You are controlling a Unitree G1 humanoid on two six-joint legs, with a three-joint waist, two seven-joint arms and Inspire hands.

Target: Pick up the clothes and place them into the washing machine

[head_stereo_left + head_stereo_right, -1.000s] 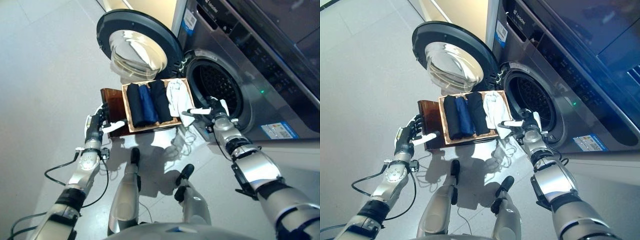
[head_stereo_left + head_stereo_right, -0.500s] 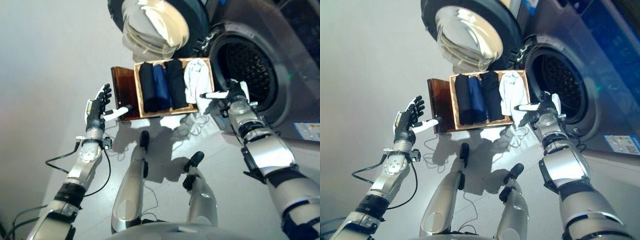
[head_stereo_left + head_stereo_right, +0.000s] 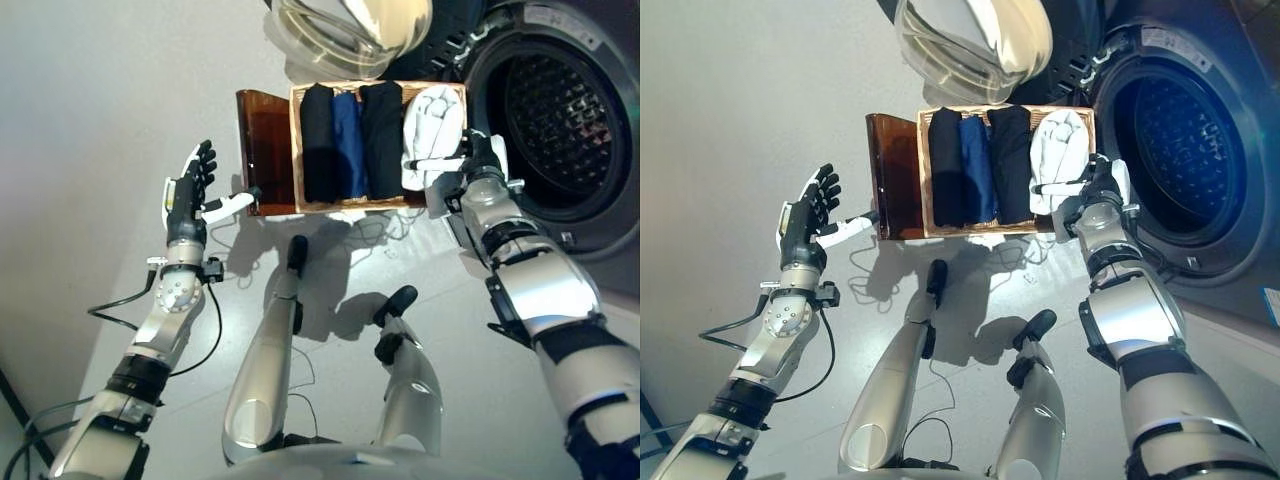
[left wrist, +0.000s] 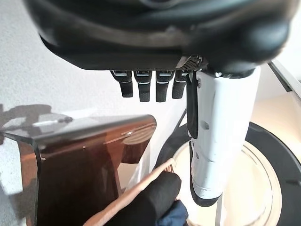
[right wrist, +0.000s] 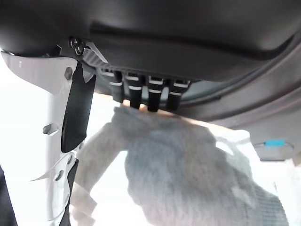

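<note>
On the grey floor (image 3: 90, 120) by the washing machine (image 3: 560, 130), a wooden tray (image 3: 296, 150) holds rolled black, blue and white clothes (image 3: 350, 140). The right hand (image 3: 478, 165) hovers at the white garment (image 3: 430, 125), fingers (image 5: 141, 96) straight. The left hand (image 3: 185, 195) stands apart, fingers spread.

A wooden tray (image 3: 297, 150) sits on a glossy dark brown stand (image 3: 262, 150) — the stand's bare top showing beside the tray's edge. Both rest on a pale grey floor (image 3: 90, 120) — smooth, faintly speckled.

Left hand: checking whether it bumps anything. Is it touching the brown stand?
Apart. The left wrist view shows the left hand open, with floor between it and the brown stand.
</note>
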